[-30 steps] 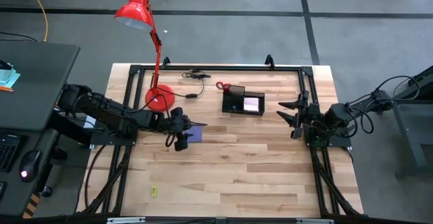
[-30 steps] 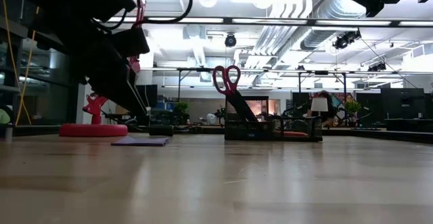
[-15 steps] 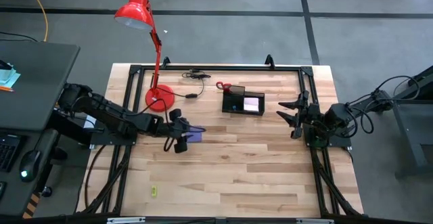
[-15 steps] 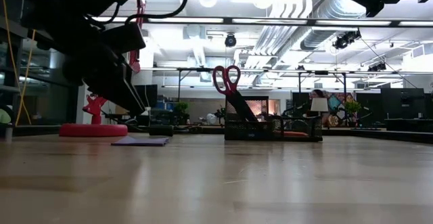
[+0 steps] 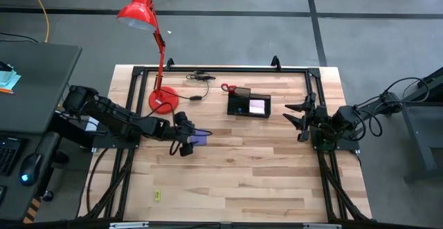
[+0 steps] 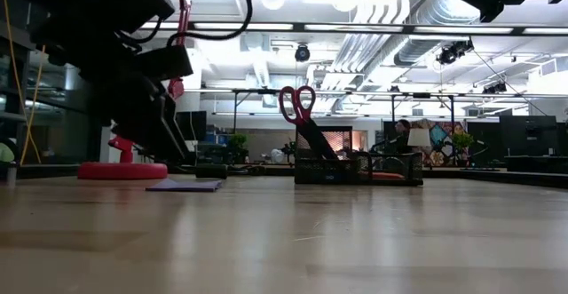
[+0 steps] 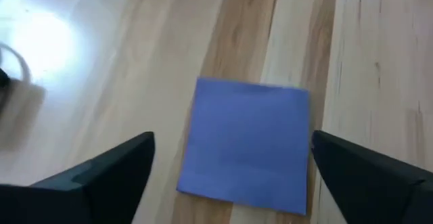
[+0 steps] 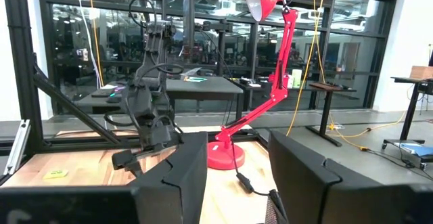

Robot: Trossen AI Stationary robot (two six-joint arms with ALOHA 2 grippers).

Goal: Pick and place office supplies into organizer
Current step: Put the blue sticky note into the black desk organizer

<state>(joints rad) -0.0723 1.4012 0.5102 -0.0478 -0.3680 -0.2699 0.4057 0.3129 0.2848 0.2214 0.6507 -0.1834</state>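
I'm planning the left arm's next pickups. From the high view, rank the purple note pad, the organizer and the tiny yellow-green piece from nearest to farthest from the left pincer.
1. Purple note pad: directly at the left pincer, lying between its open fingers.
2. Organizer: beyond it, toward the table's far edge and the right arm's side.
3. Yellow-green piece: near the table's front edge; only slightly farther than the organizer.

Red desk lamp (image 5: 142, 11), black cable (image 5: 202, 76)
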